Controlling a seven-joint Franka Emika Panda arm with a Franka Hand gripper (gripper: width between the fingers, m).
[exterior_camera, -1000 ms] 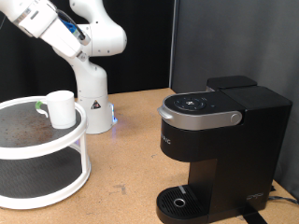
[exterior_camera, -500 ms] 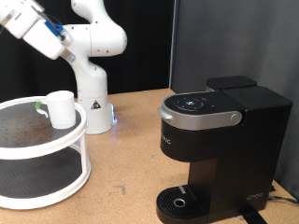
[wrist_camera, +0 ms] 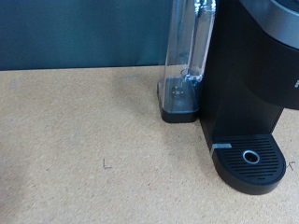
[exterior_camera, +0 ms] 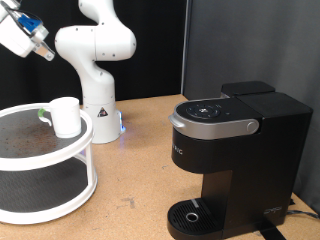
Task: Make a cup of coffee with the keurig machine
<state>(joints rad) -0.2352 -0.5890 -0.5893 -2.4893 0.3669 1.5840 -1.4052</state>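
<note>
The white cup (exterior_camera: 66, 116) stands upright on the top shelf of a round white two-tier stand (exterior_camera: 60, 160) at the exterior view's left. The black keurig machine (exterior_camera: 235, 160) stands at the right with its grey-silver lid down and nothing on its round drip base (exterior_camera: 192, 215). The arm's wrist (exterior_camera: 22, 30) is high at the top left corner, well above the cup. The fingers are off the frame edge and do not show in the wrist view. The wrist view shows the machine (wrist_camera: 248, 84), its clear water tank (wrist_camera: 185, 61) and its drip base (wrist_camera: 250, 159) from a distance.
The cup's green handle sticks out at its left side. The white robot base (exterior_camera: 100, 110) stands behind the stand. The brown tabletop (exterior_camera: 140, 170) lies between stand and machine. A dark curtain closes off the back.
The arm has swung up and towards the exterior view's left, so the hand has mostly left the frame. The cup and the machine have not moved.
</note>
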